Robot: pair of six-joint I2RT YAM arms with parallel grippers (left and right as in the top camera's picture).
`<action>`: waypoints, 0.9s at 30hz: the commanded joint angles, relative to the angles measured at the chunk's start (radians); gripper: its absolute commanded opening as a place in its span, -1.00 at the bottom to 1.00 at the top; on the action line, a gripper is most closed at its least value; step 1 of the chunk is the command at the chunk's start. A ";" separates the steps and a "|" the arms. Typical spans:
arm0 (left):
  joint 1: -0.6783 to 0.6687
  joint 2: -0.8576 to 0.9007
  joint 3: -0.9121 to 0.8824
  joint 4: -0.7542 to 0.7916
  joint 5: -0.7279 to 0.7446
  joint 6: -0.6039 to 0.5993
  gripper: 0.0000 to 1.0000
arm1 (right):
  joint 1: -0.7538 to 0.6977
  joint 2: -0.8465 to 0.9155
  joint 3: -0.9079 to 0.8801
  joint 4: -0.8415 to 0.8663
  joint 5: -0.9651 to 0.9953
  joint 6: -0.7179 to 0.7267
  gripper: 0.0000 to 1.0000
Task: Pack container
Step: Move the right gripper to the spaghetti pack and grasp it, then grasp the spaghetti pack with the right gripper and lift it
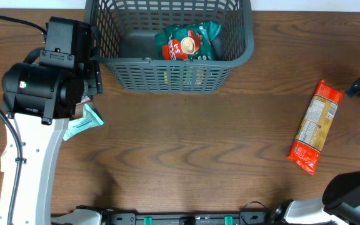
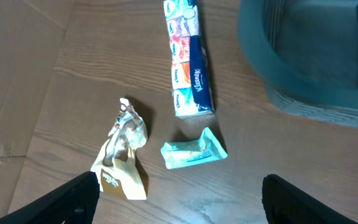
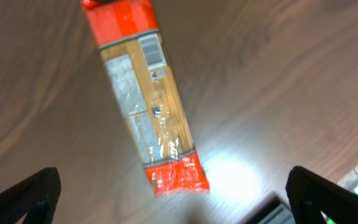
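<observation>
The left pincer (image 2: 180,193) is hanging wide open and empty over three small things on the table (image 2: 42,74): a crumpled wrapper (image 2: 124,155), a mint packet (image 2: 193,149) just beside it, and a tissue pack (image 2: 188,59) lying a little beyond. The wrapper and mint packet are sitting close enough that a careless descent could be catching both, or nudging one away while closing on the other. The mint packet is lying flat, so the fingers may be scraping the table and sliding off its thin film.

The basket (image 1: 167,78) is standing at the far middle of the table, right next to the left arm, with a green bag (image 1: 189,42) already inside. Being that near, its wall is inviting a bump from the arm on the way over, and a low carry could be snagging the rim.

Off to the right, the right pincer (image 3: 173,186) is likewise open and holding nothing above a long packet (image 3: 145,93). That packet is lying at a slant under the jaws; a grip near one end would likely be leaving it drooping, swinging, and slipping on its glossy wrap, or catching the basket's edge.
</observation>
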 commanded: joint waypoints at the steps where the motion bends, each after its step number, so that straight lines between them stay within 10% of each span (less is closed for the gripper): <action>1: 0.005 -0.005 0.003 -0.001 -0.004 -0.005 0.68 | -0.006 0.016 -0.150 0.119 -0.013 -0.060 0.99; 27: 0.005 -0.005 0.003 -0.001 -0.004 -0.021 0.68 | 0.047 0.042 -0.713 0.768 -0.086 -0.107 0.99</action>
